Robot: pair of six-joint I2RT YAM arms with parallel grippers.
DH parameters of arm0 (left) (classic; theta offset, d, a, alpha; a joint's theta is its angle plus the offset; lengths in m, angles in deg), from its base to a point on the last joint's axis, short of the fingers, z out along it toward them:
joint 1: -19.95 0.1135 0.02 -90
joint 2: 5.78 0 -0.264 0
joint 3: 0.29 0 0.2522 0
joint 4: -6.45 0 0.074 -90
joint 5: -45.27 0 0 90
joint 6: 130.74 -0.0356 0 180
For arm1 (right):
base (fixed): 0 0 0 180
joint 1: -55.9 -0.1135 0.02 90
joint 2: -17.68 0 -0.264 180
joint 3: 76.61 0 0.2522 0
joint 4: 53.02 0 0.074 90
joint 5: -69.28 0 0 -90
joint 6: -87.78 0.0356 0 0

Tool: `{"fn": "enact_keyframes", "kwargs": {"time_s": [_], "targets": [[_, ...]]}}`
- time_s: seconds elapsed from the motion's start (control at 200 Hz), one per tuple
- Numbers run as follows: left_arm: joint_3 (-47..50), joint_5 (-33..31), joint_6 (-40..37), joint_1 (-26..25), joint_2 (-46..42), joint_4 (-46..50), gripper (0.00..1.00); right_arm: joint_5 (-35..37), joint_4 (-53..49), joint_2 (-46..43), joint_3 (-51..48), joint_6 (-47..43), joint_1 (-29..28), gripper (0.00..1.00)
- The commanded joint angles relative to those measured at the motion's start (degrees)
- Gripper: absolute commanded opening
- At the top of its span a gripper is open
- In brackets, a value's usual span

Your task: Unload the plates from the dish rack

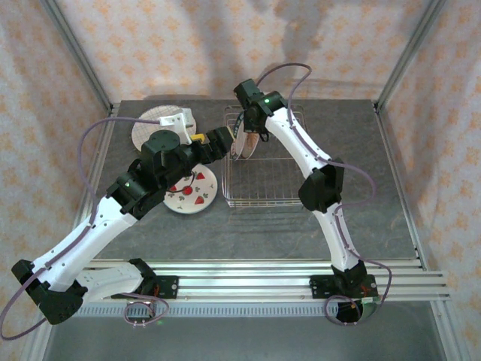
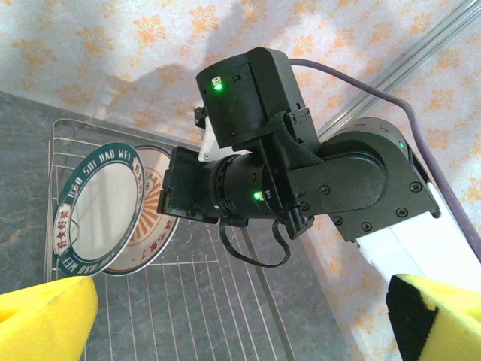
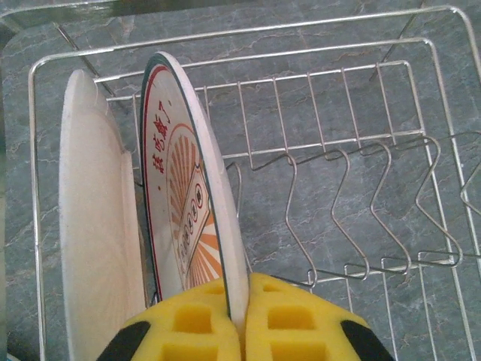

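Observation:
The dish rack stands mid-table with two plates upright at its far left end. My right gripper is shut on the rim of the orange sunburst plate with red lettering, seen from the top as the right gripper reaching down into the rack. A green-rimmed lettered plate stands just left of the sunburst plate; its pale back shows in the right wrist view. My left gripper hovers open beside the rack's left side, its yellow pads wide apart and holding nothing.
Two plates lie flat on the table left of the rack: a strawberry-patterned one and a plaid one farther back. The rack's empty prongs run to the right. Frame posts and patterned curtains close in the table.

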Motion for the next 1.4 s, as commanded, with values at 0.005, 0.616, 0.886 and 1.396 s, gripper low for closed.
{"fn": "enact_keyframes", "kwargs": {"time_s": [0.005, 0.616, 0.886, 1.396], "targets": [[-0.5, -1.5, -1.4, -0.6, -1.4, -0.8, 0.99, 5.5, -0.5, -4.2, 3.0, 1.5, 0.0, 0.0], [-0.7, -0.8, -1.0, -0.7, -1.4, -1.7, 0.99, 12.1, -5.9, -9.2, 3.7, 1.0, -0.2, 0.0], [-1.9, 1.6, 1.3, -1.1, 1.0, -2.8, 0.99, 12.3, -7.9, -15.3, 3.1, 0.6, 0.4, 0.0], [-9.7, 9.8, 11.0, -2.5, 14.3, -7.2, 0.99, 3.3, -10.0, -30.7, -1.7, 1.5, 7.4, 0.0]]}}
